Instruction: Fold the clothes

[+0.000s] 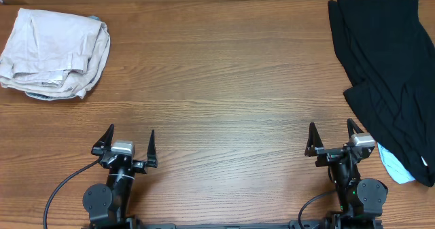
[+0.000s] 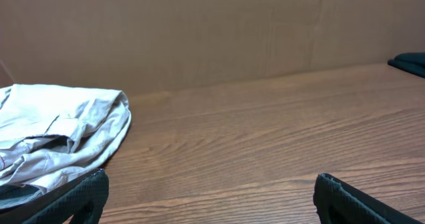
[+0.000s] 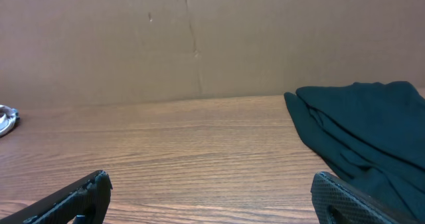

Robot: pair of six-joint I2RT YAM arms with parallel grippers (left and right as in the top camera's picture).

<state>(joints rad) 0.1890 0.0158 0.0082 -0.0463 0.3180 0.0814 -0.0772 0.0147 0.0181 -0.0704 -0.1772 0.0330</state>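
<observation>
A pile of black fabric clothes lies crumpled at the table's far right, running from the back edge toward the front; it also shows in the right wrist view and as a dark corner in the left wrist view. My left gripper is open and empty at the front left. My right gripper is open and empty at the front right, just left of the black pile. No white neck tag shows.
A folded beige garment lies at the back left, also in the left wrist view. A light blue item pokes out under the black pile. A cardboard wall stands behind the wooden table.
</observation>
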